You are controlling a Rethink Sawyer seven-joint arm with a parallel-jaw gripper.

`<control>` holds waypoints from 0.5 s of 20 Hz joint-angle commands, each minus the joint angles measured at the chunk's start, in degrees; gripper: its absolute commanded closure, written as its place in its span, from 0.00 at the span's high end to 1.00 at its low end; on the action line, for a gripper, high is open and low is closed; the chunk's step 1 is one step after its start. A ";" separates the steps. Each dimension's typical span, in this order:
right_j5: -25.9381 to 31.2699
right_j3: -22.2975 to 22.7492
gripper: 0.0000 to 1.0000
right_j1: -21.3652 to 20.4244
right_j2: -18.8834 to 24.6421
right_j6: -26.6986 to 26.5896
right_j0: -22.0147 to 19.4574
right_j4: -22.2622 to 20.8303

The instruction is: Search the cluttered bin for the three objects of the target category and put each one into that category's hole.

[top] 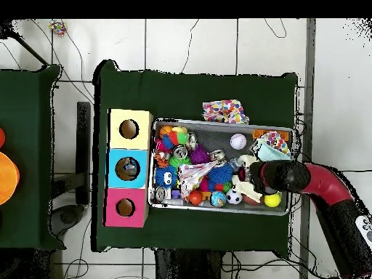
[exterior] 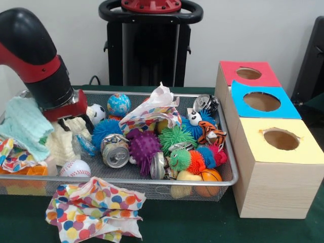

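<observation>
Now | gripper (exterior: 71,121) low at bin (exterior: 230,157) edge | 3 holes uncovered

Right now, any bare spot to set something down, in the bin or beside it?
The bin is crowded, but has a bare patch along its front, beside the baseball. Bare green cloth lies in front of it, between the polka-dot napkin and the yellow box. The gripper is buried in the rags.

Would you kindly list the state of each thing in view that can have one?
Gripper: down among the cloths at the bin's end; open.
Wire bin: full of clutter.
Polka-dot cloth: crumpled outside the bin.
Silver can: on its side.
Yellow box, blue box, red box: holes unblocked.
</observation>
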 commanded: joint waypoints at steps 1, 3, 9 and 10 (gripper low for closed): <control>-11.50 -7.90 1.00 -4.24 -4.02 11.49 -0.02 1.77; -13.83 -7.06 1.00 -5.48 -5.42 14.70 0.72 2.11; -18.39 -6.42 1.00 -6.03 -9.82 17.15 3.90 4.04; -19.17 -6.23 1.00 -6.13 -10.55 17.35 4.36 4.43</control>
